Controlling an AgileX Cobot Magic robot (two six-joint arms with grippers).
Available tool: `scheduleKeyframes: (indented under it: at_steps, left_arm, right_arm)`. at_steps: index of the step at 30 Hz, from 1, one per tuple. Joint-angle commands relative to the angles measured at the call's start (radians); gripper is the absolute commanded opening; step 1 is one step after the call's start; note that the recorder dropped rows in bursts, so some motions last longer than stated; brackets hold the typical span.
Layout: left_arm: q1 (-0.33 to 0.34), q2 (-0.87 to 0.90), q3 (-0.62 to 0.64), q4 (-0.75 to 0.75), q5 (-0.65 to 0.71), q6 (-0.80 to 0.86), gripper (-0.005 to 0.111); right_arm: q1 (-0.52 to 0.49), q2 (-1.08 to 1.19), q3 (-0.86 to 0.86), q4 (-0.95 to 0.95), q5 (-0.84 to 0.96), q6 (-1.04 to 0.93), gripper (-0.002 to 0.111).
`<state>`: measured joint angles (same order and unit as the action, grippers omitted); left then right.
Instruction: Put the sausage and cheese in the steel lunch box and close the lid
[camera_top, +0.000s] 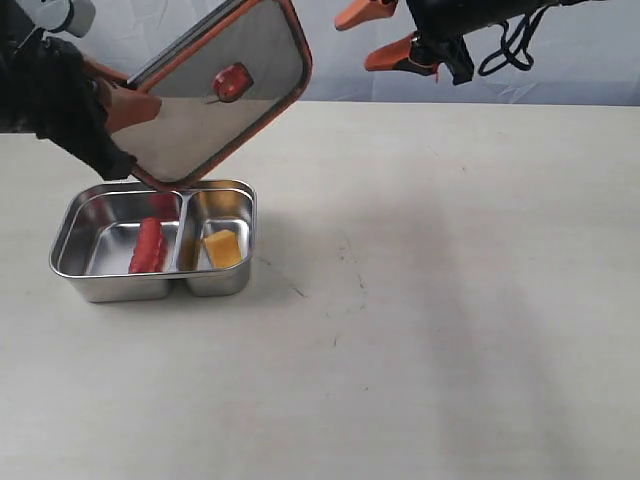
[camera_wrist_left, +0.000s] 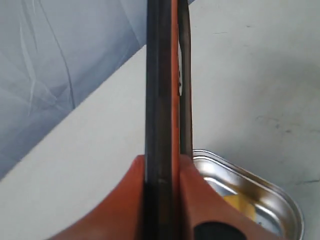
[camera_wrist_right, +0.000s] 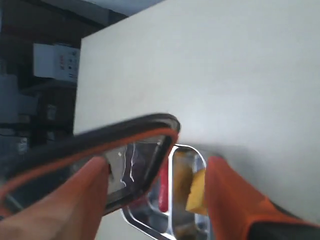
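Observation:
The steel lunch box (camera_top: 118, 288) sits on the table at the left. The red sausage (camera_top: 148, 246) lies in its larger compartment and the yellow cheese (camera_top: 222, 248) in the smaller one. The light grey lid (camera_top: 225, 100) with its orange rim hangs tilted above the box's back edge. My left gripper (camera_top: 125, 105) is shut on the lid's left edge. In the left wrist view the lid (camera_wrist_left: 162, 75) shows edge-on between the fingers (camera_wrist_left: 200, 200), with the box (camera_wrist_left: 280, 195) and cheese (camera_wrist_left: 240, 205) beyond. My right gripper (camera_top: 353, 42) hangs open and empty, high at the back right.
The right wrist view looks past the open right gripper (camera_wrist_right: 157, 162) at the lid (camera_wrist_right: 100, 140), box (camera_wrist_right: 145, 225), sausage (camera_wrist_right: 163, 192) and cheese (camera_wrist_right: 196, 192). A pale tabletop (camera_top: 450, 300) stretches right of the box. A grey backdrop stands behind the table.

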<state>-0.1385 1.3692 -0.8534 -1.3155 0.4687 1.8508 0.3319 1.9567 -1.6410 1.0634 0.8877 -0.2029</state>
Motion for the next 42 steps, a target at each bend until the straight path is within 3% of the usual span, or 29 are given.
scheduleKeyframes:
  at_steps: [1, 8, 15, 22, 37, 42]
  left_arm:
    - [-0.006, -0.041, -0.008, -0.005, -0.075, 0.18, 0.0]
    - [-0.024, -0.06, -0.008, 0.007, -0.197, 0.253, 0.0]
    - [-0.15, -0.059, -0.008, 0.078, -0.313, 0.278, 0.0]
    - [-0.203, -0.059, -0.006, 0.115, -0.394, 0.278, 0.0]
    - [-0.206, -0.059, -0.006, 0.131, -0.342, 0.278, 0.0]
    - [-0.279, -0.059, -0.006, 0.205, -0.357, 0.278, 0.0]
  right_arm:
    - [-0.007, -0.009, 0.0, 0.179, -0.027, -0.003, 0.056]
    - [-0.007, -0.009, 0.0, 0.367, -0.021, -0.005, 0.056]
    - [-0.007, -0.002, 0.0, 0.399, 0.106, -0.008, 0.056]
    - [-0.007, 0.04, 0.0, 0.403, 0.179, 0.023, 0.056]
    - [-0.007, 0.043, 0.0, 0.406, 0.223, 0.045, 0.056]
    - [-0.007, 0.043, 0.0, 0.402, 0.228, 0.057, 0.056]
